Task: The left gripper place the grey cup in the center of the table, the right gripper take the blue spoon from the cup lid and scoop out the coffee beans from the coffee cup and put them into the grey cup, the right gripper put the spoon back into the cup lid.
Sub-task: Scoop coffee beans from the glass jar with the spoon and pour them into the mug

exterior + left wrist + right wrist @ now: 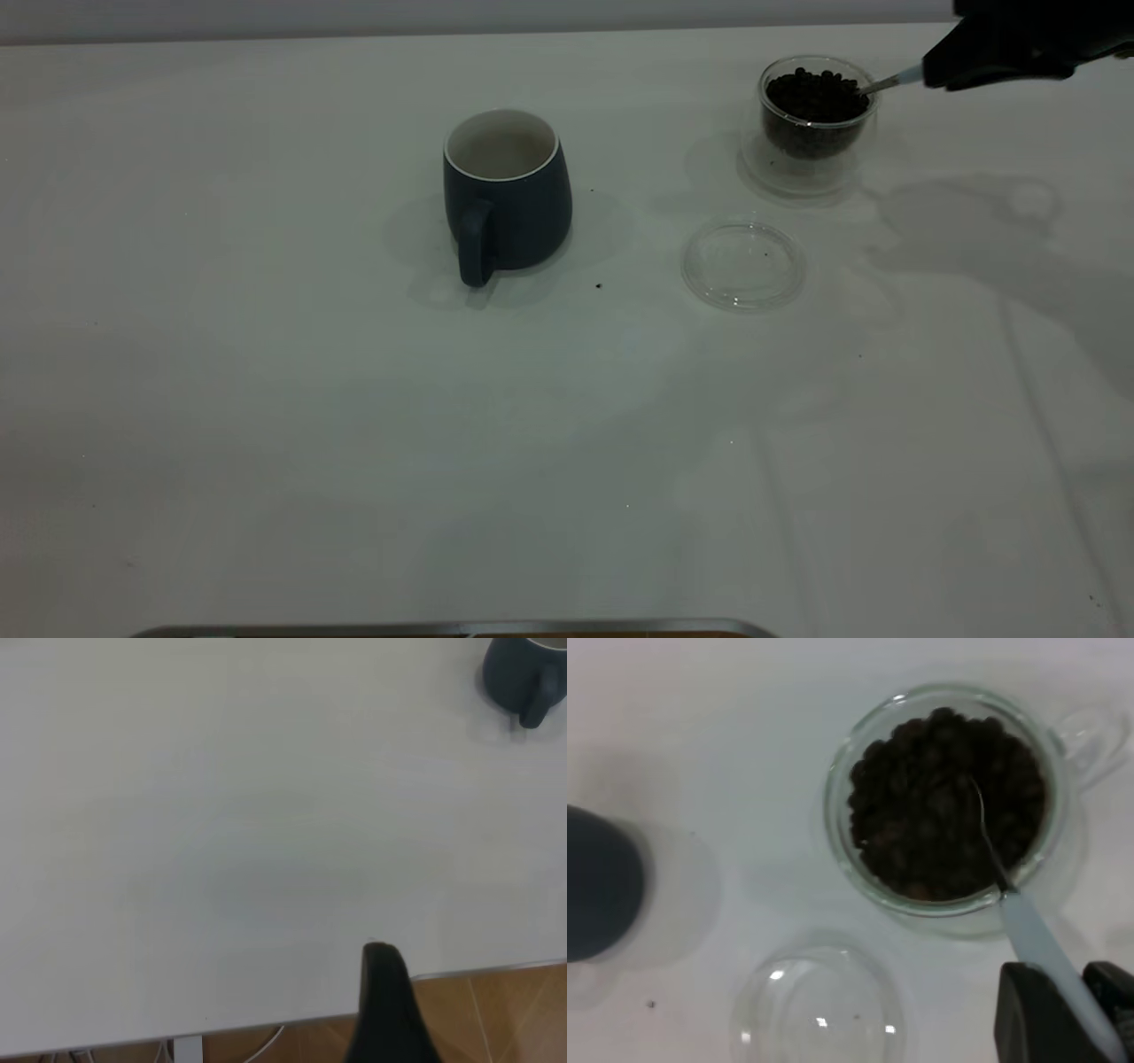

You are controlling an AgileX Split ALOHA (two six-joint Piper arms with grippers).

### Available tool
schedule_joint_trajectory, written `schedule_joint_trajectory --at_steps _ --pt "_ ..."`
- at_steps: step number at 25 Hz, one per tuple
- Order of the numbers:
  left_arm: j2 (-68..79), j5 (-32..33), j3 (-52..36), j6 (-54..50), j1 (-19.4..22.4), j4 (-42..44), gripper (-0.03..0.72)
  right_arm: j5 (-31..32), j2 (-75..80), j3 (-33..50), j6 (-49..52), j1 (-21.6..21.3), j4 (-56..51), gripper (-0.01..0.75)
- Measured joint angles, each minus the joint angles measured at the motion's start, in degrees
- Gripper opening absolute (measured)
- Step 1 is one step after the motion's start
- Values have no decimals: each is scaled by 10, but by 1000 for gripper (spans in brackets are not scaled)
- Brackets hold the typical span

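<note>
Scanning from the left, we find the left gripper parked at the surface edge, well left of the mug; its fingers are parted. The mug stands upright, empty, heavy and stable. Right of the mug lies the lid, bare, thin and slippery. Farther right, behind the lid, the glass cup holds the beans. We judge them light and loose, easily spilled. The right gripper has its fingers clenched on the spoon handle, bowl dipped among the beans.
</note>
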State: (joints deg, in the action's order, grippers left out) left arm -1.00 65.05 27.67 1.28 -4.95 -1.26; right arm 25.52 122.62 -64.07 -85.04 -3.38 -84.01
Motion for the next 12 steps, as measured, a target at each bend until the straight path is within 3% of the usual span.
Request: schedule_joint_trajectory --at_steps 6,12 --pt "0 0 0 0 0 0 568 36 6 0 25 -5 -29 113" --pt "0 0 0 0 0 0 568 95 18 0 60 -48 -34 113"
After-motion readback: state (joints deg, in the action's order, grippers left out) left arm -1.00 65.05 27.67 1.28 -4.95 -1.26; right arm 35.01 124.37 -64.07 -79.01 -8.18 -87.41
